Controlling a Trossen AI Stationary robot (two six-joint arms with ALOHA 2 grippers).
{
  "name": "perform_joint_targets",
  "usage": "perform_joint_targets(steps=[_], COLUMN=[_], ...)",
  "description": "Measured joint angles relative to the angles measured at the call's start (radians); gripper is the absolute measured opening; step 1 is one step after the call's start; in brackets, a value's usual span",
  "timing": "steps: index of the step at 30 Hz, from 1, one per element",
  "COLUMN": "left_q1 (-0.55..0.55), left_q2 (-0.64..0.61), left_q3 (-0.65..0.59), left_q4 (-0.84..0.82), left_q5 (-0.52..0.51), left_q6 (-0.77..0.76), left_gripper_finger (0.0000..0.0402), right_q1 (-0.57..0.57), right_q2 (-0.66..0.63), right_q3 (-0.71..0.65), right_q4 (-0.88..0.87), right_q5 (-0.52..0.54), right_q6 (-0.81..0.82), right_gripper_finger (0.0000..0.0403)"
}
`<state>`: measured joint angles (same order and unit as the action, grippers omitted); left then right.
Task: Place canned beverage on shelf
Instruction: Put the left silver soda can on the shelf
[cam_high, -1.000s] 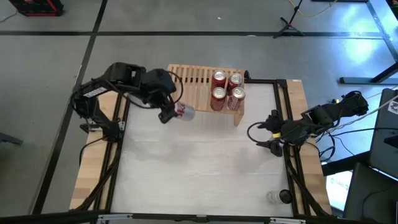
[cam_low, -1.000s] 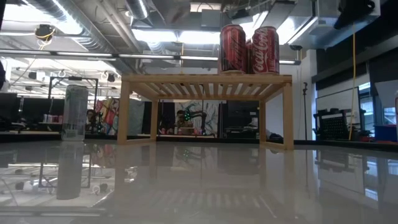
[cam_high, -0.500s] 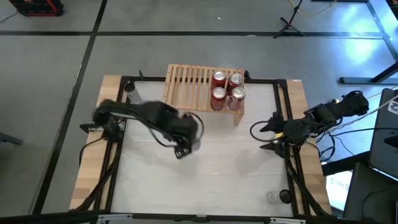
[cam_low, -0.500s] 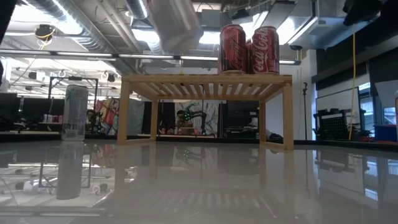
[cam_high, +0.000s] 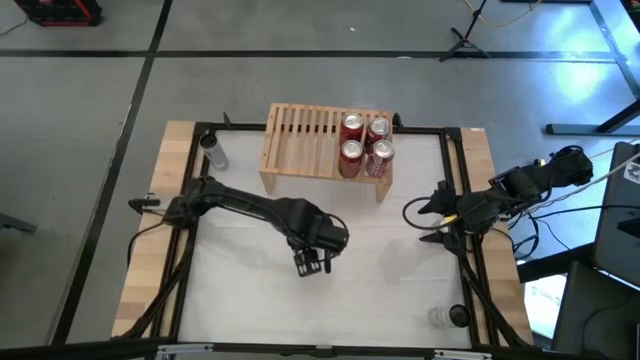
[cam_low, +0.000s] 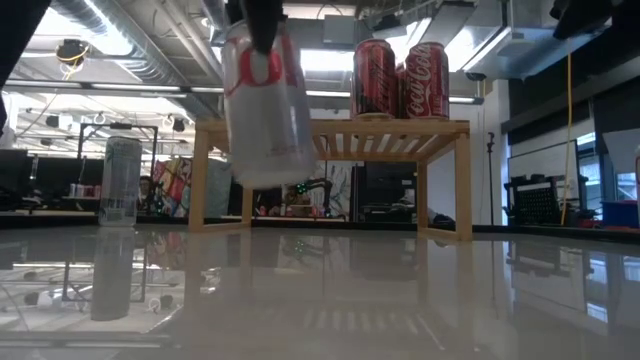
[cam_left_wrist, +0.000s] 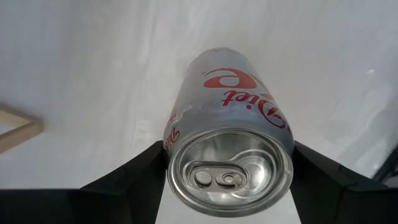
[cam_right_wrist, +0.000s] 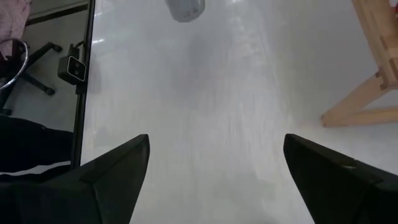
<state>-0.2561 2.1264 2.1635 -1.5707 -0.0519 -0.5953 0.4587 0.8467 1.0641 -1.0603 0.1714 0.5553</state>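
My left gripper (cam_left_wrist: 229, 163), clamped on a silver can (cam_left_wrist: 228, 143), has swung away from the shelf (cam_high: 300, 140) to hang above the table in front of it, so placing is still ahead, while my right gripper (cam_right_wrist: 214, 165) waits wide open beside the shelf.

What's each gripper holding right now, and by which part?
The left gripper holds a silver Diet Coke can, fingers on opposite sides of its body near the top rim. The right gripper is open and holds nothing.
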Motion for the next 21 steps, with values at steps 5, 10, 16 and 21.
perform_joint_targets(steps=[5, 10, 16, 21], left_q1=[-0.029, -0.036, -0.024, -0.015], left_q2=[-0.015, -0.014, -0.014, -0.009], left_q3=[-0.064, -0.153, -0.224, -0.226], left_q4=[0.029, 0.021, 0.094, 0.139], left_q5=[0.039, 0.050, 0.032, 0.016], left_q6=[0.025, 0.032, 0.007, -0.001], left_gripper_finger=[0.0258, 0.0258, 0.0258, 0.0258], right_q1=[0.000, 0.000, -0.001, -0.001], right_q2=[0.000, 0.000, 0.002, 0.002], right_q3=[0.000, 0.000, 0.000, 0.000], right_q4=[0.001, 0.002, 0.002, 0.002], right_q5=[0.003, 0.029, 0.039, 0.055], right_q6=[-0.011, -0.020, -0.026, -0.030], right_gripper_finger=[0.0358, 0.0358, 0.0358, 0.0358])
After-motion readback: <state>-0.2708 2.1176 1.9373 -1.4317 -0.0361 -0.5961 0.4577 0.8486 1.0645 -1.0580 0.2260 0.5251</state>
